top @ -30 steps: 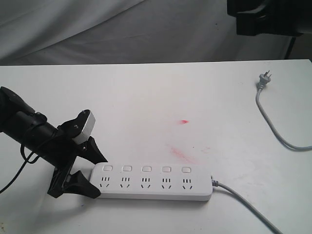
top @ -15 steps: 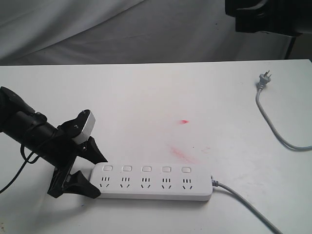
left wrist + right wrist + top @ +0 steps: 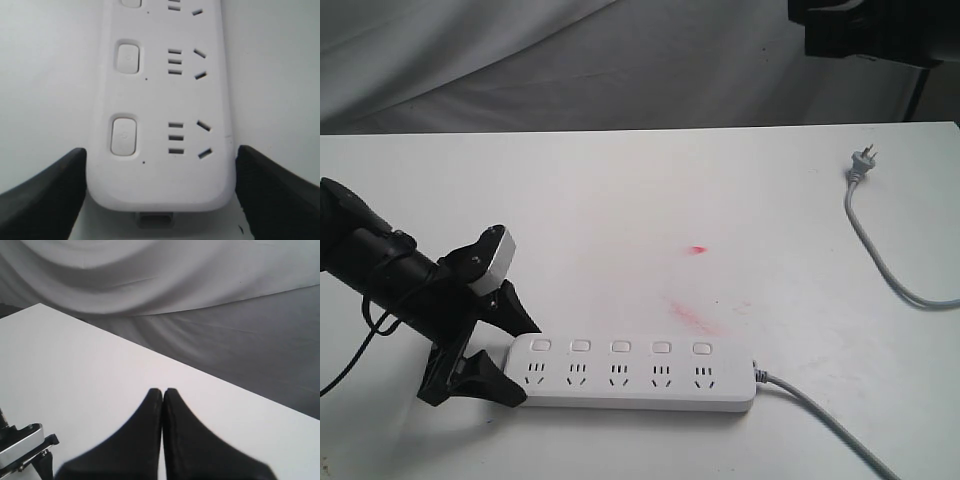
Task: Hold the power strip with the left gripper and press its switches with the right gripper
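Power strip clasped at one end by the left gripper; right gripper clenched and held clear

The power strip (image 3: 640,385) is laid flat and lengthwise near the front edge of the white table (image 3: 620,200), sockets upward, with its five switches (image 3: 620,346) set in a row along the far side, none of them touched. Its left end is straddled by the left gripper (image 3: 530,364), whose black fingers (image 3: 45,195) are spread wide and set against the two long sides. A grey cable (image 3: 830,425) is led from the right end, and the plug (image 3: 861,165) is seen far off at the table's right. Red smears (image 3: 692,315) are marked just beyond the strip. The right gripper (image 3: 162,395) is shown with its fingertips pressed together on nothing, above bare table, before grey cloth (image 3: 200,300).
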